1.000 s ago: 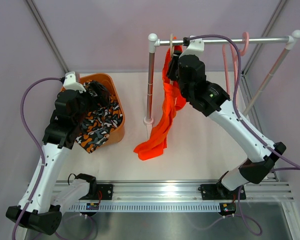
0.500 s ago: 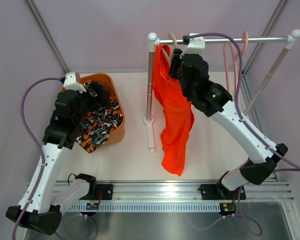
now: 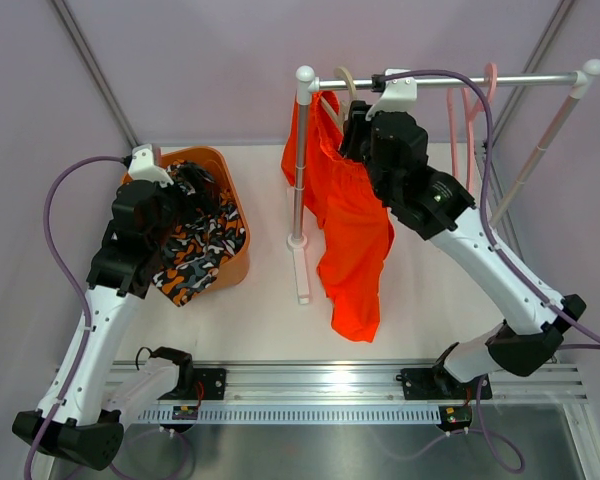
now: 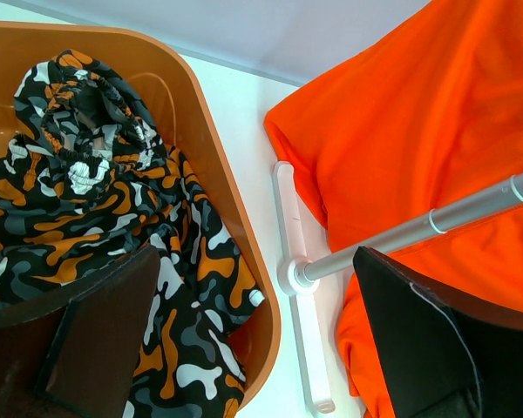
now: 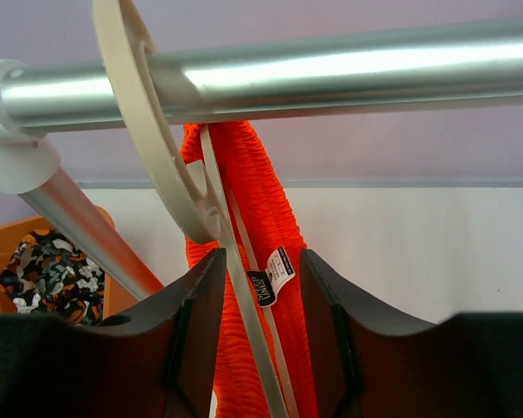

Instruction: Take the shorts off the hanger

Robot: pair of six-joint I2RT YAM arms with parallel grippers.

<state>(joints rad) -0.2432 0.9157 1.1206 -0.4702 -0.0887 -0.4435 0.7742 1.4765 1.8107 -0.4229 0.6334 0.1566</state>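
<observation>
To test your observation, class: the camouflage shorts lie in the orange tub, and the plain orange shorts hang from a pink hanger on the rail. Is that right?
One detail is wrong: the orange shorts hang from the cream hanger, as the right wrist view shows. The pink hangers farther along the rail are bare. The camouflage shorts do lie in the orange tub.

Orange shorts [image 3: 345, 215] unfurled from twisted strip, now hanging broad, hem lifted off table; right claw [image 5: 260, 270] widened.
</observation>
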